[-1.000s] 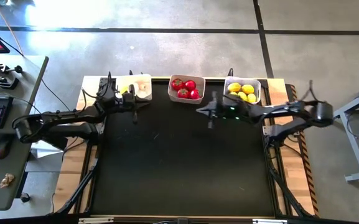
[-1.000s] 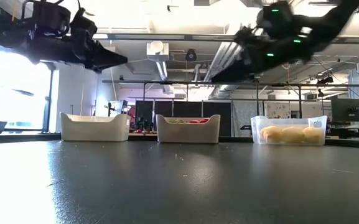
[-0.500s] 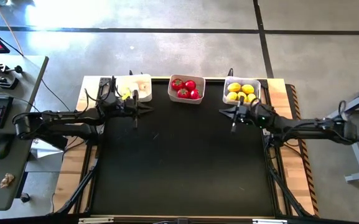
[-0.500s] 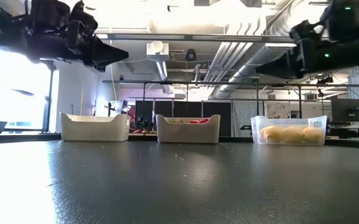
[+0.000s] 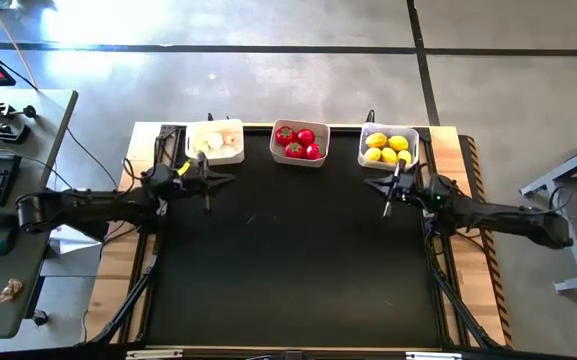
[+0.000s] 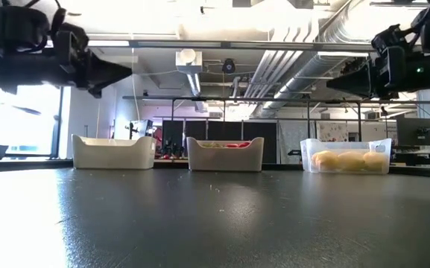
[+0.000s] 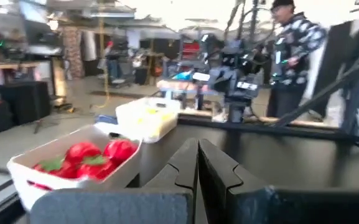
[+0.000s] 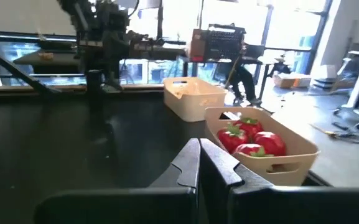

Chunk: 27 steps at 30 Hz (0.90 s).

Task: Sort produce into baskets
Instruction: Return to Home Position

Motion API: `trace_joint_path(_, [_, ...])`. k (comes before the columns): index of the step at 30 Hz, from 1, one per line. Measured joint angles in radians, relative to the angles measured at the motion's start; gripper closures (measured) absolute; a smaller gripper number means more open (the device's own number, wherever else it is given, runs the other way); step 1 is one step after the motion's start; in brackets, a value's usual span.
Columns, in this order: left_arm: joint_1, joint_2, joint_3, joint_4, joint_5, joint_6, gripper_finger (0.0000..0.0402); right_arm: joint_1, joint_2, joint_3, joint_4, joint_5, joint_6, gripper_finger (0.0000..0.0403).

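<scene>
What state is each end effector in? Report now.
Left end effector: closed, empty, above the table near the garlic bin.
Right end effector: closed, empty, above the table near the lemon bin.

There were three bins (image 5: 300, 162). One held four tomatoes (image 5: 294, 150), another about five lemons (image 5: 398, 143); the garlic bulbs (image 5: 230, 141) ran together, uncountable.

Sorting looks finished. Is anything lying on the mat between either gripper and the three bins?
Nothing visible. The black mat lies bare between the left gripper, the right gripper and the two white bins and clear bin; the produce sits inside them.
</scene>
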Motion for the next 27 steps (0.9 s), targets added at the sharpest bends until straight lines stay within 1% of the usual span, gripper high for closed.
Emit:
trace_joint_path(6, [-0.067, -0.154, -0.002, -0.210, -0.179, 0.034, 0.0401, 0.000, -0.134, -0.001, -0.113, 0.064, -0.026, 0.0403])
trace_joint_path(9, [-0.113, -0.239, -0.002, -0.294, -0.292, 0.043, 0.0401, 0.000, -0.200, -0.001, -0.192, 0.078, -0.023, 0.0403])
trace_joint_path(12, [-0.154, -0.335, -0.002, -0.415, -0.351, 0.054, 0.0401, 0.000, -0.271, -0.001, -0.273, 0.074, -0.014, 0.0403])
trace_joint_path(14, [-0.175, -0.405, -0.002, -0.495, -0.363, 0.039, 0.0401, 0.000, -0.325, -0.002, -0.322, 0.054, -0.004, 0.0403])
trace_joint_path(16, [-0.191, -0.483, -0.002, -0.565, -0.364, 0.032, 0.0401, 0.000, -0.366, -0.001, -0.329, 0.030, -0.002, 0.0403])
trace_joint_path(19, [-0.197, -0.613, -0.002, -0.678, -0.370, 0.032, 0.0401, -0.002, -0.366, -0.001, -0.334, 0.018, -0.013, 0.0403])
trace_joint_path(23, [-0.192, -0.815, -0.002, -0.868, -0.383, 0.038, 0.0401, -0.014, -0.365, -0.001, -0.336, 0.010, 0.001, 0.0403])
trace_joint_path(27, [-0.181, -0.816, 0.010, -0.885, -0.368, 0.045, 0.0401, -0.040, -0.366, -0.001, -0.324, 0.021, 0.002, 0.0403])
